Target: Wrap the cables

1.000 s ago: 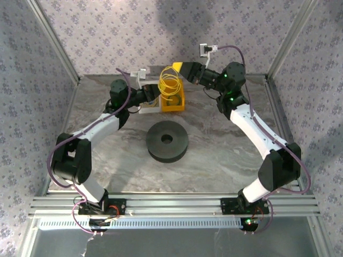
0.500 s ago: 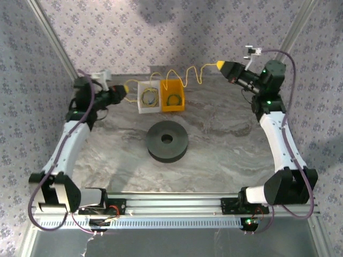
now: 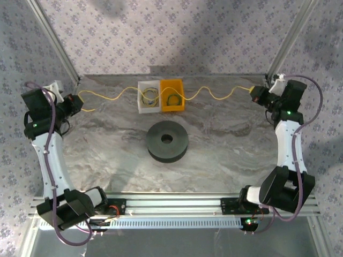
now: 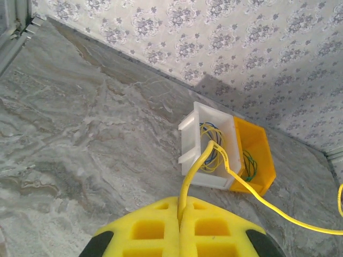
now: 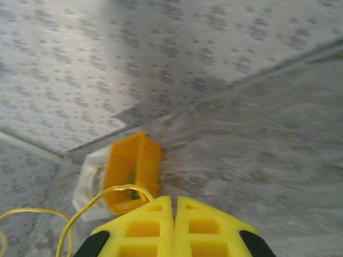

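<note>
My left gripper [image 3: 74, 103] and right gripper [image 3: 255, 92] are each pinched shut on one end of a yellow cable [image 4: 187, 179] strung over the white bin [image 3: 141, 100]; pulling wider could slip it free or tip the bin

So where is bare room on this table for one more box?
Bare marble lies left and right of the dark spool, and between it and the front rail. The back strip is crowded: white bin, yellow bin, and the yellow cable strung over them between left pincer and right pincer.
</note>
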